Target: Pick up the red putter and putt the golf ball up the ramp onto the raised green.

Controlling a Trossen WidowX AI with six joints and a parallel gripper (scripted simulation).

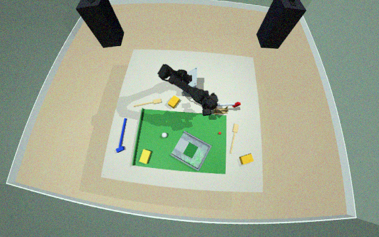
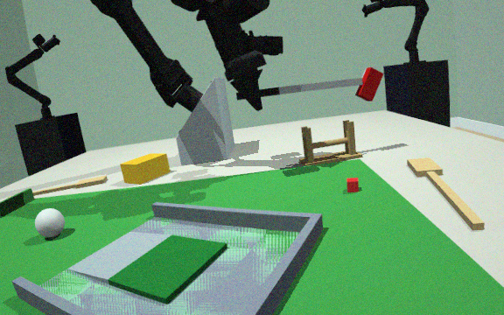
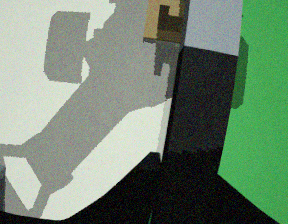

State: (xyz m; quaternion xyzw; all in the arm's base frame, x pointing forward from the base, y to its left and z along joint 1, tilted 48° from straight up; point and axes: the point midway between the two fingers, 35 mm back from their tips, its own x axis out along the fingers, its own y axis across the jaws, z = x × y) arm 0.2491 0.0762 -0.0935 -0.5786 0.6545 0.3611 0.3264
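Exterior view, nearest first: the raised green is a flat dark-green slab inside a low grey frame, with pale, faintly hatched ramp faces sloping up to it. Left of it the golf ball, smooth and white, sits on the bright green turf, well apart from the ramp. Farther back a small red cube lies on the turf, and a pale wooden paddle rests on the white counter to the right. At the turf's far edge stands an empty wooden rack of two posts and a crossbar, with a yellow block off to its left.

Above the rack, the jaws are closed on the dark grip of the red putter, holding it in the air roughly level, its grey shaft ending in a blocky red head. The wrist view shows that dark grip and grey shaft running up between the black fingers.

By my reading, the pick-up is done. What remains is carrying the putter over to the ball, lining the head up behind it toward the ramp, and striking it with enough force to climb yet stop on the slab.
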